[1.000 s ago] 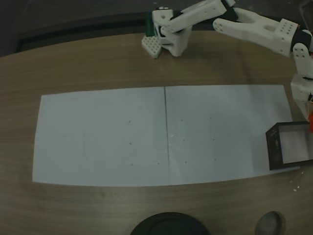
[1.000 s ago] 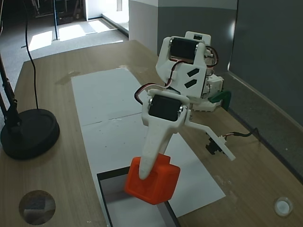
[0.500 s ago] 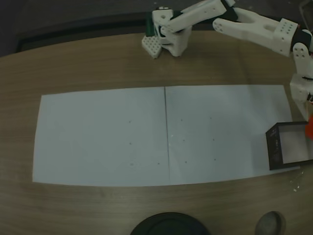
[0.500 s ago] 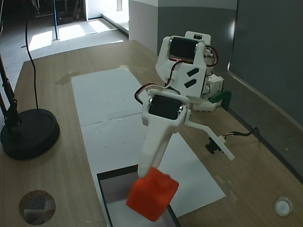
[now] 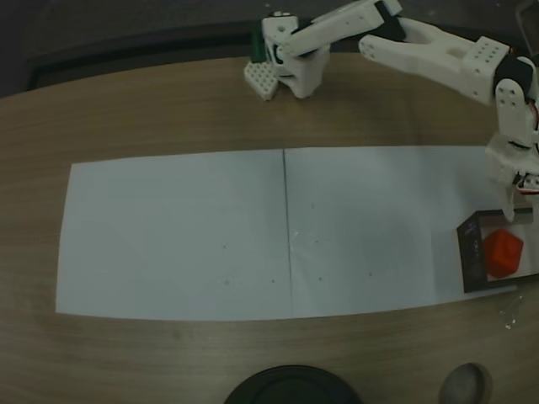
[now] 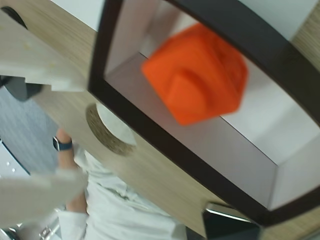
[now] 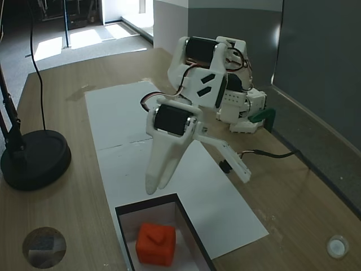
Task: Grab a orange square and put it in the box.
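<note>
Gripper (image 7: 194, 178), jaws partly open and empty, one finger (image 7: 161, 164) pointing down, the other (image 7: 228, 161) splayed aside, raised above the near wall of the box (image 7: 186, 223). Cube (image 7: 155, 244) lies free on the pale floor of the box, apart from the walls; in the wrist view it appears blurred (image 6: 197, 72) inside the dark frame (image 6: 150, 132). Box stands at the paper's (image 5: 177, 231) right end in a fixed view.

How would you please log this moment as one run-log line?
orange square: resting inside box | pincer: empty, raised above box's far edge | release: done
</note>
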Controlling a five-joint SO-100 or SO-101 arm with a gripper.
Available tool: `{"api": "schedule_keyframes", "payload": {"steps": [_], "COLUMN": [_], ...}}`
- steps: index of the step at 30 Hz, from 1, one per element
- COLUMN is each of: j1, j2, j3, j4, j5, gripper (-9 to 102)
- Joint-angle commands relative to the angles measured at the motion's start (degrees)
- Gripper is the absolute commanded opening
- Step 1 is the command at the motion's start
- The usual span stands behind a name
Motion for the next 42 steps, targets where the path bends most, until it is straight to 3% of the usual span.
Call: {"api": "schedule_keyframes", "payload": {"steps": [1, 8, 13, 26, 34, 42], "j1": [5.27, 13.71, 19.86, 34.72, 40.43, 40.87], "j2": [8.53, 28.74, 53.00, 113.29, 130.34, 140.01], "j3": [-4.31, -9.67, 1.32, 58.89, 76.29, 84.02], "j4": [6.15, 20.65, 20.57, 16.87, 13.62, 12.39], "j5": [0.35, 0.44, 1.93, 1.93, 1.93, 1.85], "gripper": [1, 0, 0, 0, 0, 0]}}
